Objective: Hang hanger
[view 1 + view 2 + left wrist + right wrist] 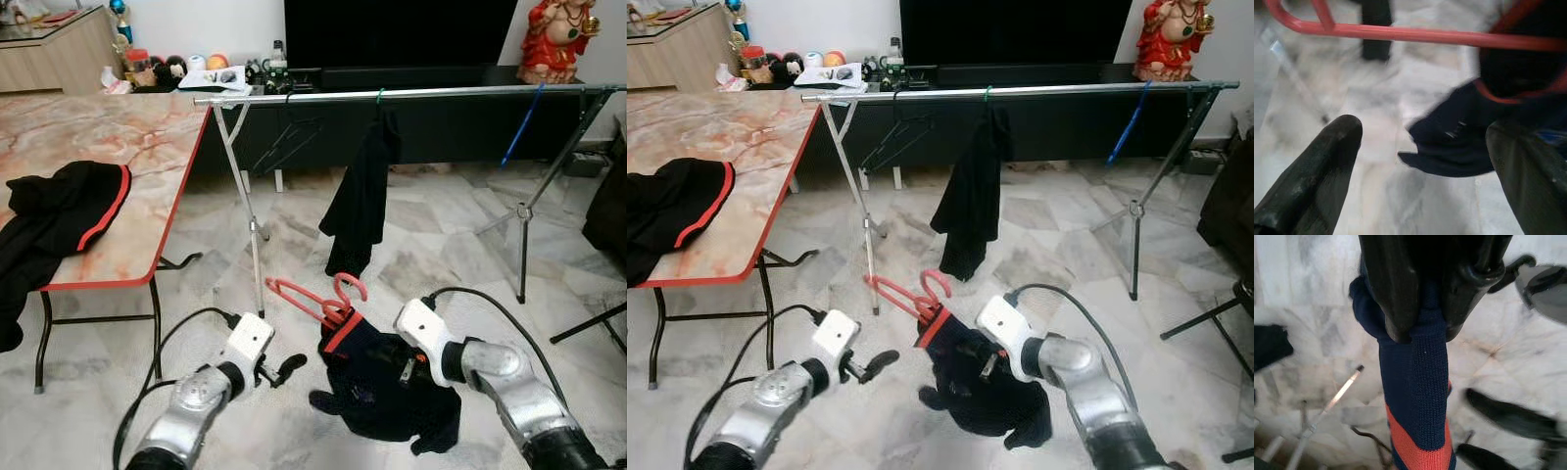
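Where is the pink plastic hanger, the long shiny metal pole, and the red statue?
Pink plastic hanger (351, 281): left eye view, on its curved hook.
Long shiny metal pole (441, 92): left eye view, on the bare horizontal bar.
Red statue (554, 39): left eye view, on its body.

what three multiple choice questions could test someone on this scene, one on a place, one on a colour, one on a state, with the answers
1. Where is the rail?
A. beside the table, in front of the TV stand
B. on the table
C. flat on the floor

2. What colour is the hanger that carries the dark garment?
A. white
B. red
C. yellow

3. What is the right gripper doing?
A. hanging open over the table
B. closed on the garment
C. gripping the rail

Answers:
1 A: the rail stands on legs past the table's edge.
2 B: its hook and bar are red in the eye views.
3 B: the right wrist view shows both fingers pinching navy knit, while the left gripper is open nearby.
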Motion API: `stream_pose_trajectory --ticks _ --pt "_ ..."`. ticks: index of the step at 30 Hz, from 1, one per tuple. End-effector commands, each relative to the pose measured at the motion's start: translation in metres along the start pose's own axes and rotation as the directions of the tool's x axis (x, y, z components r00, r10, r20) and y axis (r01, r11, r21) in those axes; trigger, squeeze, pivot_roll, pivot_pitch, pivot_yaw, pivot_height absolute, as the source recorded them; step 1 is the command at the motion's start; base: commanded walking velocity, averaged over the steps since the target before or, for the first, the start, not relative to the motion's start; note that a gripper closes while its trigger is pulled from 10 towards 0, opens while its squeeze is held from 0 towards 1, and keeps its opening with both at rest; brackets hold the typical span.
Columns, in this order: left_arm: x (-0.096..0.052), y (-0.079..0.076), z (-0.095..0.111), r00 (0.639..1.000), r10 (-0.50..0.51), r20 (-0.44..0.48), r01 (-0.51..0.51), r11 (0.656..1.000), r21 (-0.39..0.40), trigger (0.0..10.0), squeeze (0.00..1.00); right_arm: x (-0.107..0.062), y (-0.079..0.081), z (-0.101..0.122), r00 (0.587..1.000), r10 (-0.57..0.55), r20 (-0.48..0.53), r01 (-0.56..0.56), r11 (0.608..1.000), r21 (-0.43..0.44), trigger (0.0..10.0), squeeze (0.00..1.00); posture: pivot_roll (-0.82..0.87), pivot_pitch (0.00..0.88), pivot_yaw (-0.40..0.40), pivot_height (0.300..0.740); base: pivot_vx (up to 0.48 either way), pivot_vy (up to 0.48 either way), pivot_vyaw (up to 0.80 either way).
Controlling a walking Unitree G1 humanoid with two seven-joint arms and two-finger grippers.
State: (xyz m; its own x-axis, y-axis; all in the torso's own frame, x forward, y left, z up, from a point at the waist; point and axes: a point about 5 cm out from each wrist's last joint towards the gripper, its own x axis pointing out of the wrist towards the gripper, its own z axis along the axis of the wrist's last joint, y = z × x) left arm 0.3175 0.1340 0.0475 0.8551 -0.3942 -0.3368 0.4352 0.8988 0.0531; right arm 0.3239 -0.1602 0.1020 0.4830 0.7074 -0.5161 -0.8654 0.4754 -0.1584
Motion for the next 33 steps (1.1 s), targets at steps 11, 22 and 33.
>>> stream_pose_trajectory --ticks 11,22,33 --pt "0.0 0.011 -0.022 0.977 0.165 -0.135 -0.193 0.954 -0.23 10.0 0.0 0.009 -0.006 0.022 0.998 0.062 -0.024 -0.065 0.987 -0.146 10.0 0.0 0.05 0.081 -0.02 0.74 0.0 0.0 0.0" --pt "0.005 -0.007 -0.024 0.988 0.02 -0.155 -0.069 0.946 -0.317 10.0 0.0 0.026 -0.01 0.041 0.999 -0.015 0.052 0.02 0.994 -0.103 10.0 0.0 0.05 0.079 -0.025 0.74 0.0 0.0 0.0" --pt "0.016 -0.014 -0.008 0.993 -0.001 -0.114 -0.039 0.938 -0.345 10.0 0.0 0.039 0.007 0.049 0.992 0.076 0.097 -0.065 0.992 -0.109 10.0 0.0 0.05 0.079 -0.034 0.74 0.0 0.0 0.0"
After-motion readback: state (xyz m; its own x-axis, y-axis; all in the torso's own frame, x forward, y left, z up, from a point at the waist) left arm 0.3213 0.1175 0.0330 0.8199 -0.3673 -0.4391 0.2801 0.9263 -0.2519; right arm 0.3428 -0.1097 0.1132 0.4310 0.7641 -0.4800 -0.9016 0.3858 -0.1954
